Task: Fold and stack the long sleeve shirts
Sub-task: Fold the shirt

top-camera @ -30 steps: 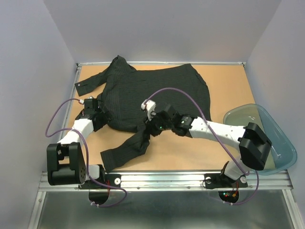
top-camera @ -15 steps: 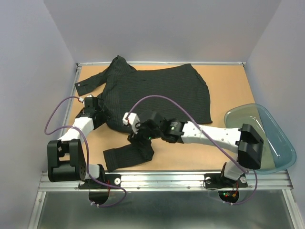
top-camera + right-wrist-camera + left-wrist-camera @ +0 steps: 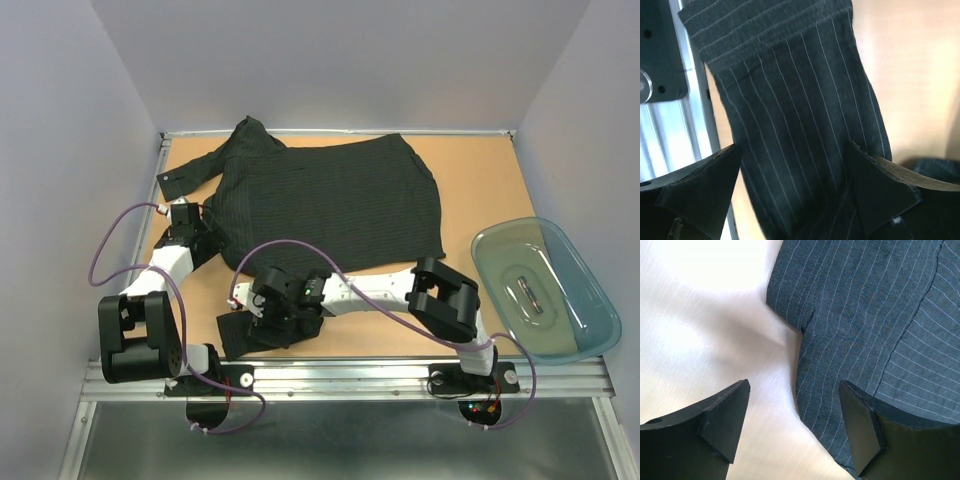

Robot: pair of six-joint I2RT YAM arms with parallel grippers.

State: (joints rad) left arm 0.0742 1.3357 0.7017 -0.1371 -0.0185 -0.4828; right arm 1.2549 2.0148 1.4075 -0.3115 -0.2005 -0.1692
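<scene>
One long sleeve shirt [image 3: 330,195], black with fine pale pinstripes, lies spread across the table. One sleeve reaches to the far left, ending in a cuff [image 3: 174,181]. The other sleeve [image 3: 790,100] runs toward the near edge. My right gripper [image 3: 262,316] hovers open over that sleeve near its cuff [image 3: 765,25]; in the wrist view the right gripper [image 3: 795,170] has cloth below it and nothing pinched. My left gripper [image 3: 196,226] stands open at the shirt's left edge [image 3: 805,370]. There the left gripper [image 3: 795,405] straddles the hem.
A teal plastic tub [image 3: 590,300] sits at the right edge with a small object [image 3: 528,292] inside. The table [image 3: 480,185] is tan wood, walled on three sides. A metal rail [image 3: 350,375] runs along the near edge, close to the sleeve's cuff.
My right gripper travelled left and toward the near edge along the sleeve, then opened and let the cloth go. The sleeve now lies bunched nearer the rail. The left arm barely moved.
</scene>
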